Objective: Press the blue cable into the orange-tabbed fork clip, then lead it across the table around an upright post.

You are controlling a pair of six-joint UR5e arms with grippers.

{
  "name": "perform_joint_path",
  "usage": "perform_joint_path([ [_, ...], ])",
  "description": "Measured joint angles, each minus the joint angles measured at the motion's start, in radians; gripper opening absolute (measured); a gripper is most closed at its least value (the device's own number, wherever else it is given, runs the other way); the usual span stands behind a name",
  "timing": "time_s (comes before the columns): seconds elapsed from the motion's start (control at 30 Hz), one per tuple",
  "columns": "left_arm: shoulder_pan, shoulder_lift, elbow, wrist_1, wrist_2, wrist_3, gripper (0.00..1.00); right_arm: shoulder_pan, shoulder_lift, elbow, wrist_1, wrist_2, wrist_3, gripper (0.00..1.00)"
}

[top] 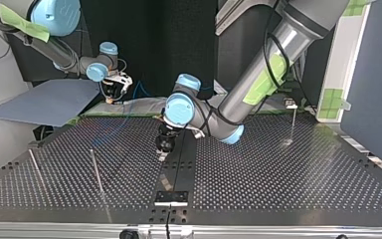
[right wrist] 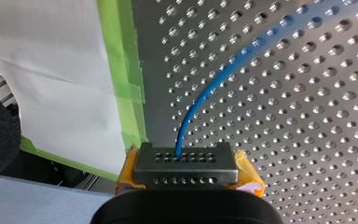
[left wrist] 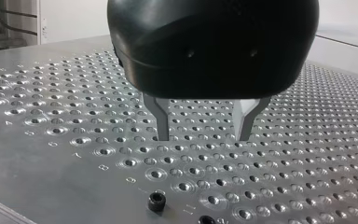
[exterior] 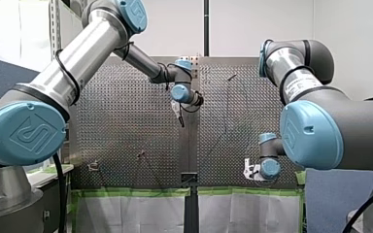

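Top view, from its left: my right gripper (top: pixel 113 90) hangs at the table's (top: pixel 278 189) far edge, its yellow pads (right wrist: pixel 249 175) closed on the cable (right wrist: pixel 214 86), which curves out ahead of the fingertips over the holes. Next comes my left gripper (left wrist: pixel 203 137), metal fingers (left wrist: pixel 161 119) spread wide, tips just above the table with only plate between them. A small black screw (left wrist: pixel 156 201) sits ahead of them, and a thin post (top: pixel 293 122) stands well beside it

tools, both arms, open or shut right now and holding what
Left tool: open, holding nothing.
Right tool: shut on the blue cable.
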Motion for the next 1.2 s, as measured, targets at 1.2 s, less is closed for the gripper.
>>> perform_joint_path([
  [1.2, -0.104, -0.001, -0.001, -0.155, -0.095, 0.183, 0.67, -0.028, -0.009, -0.021, 0.027, -0.003, -0.007, 0.00],
])
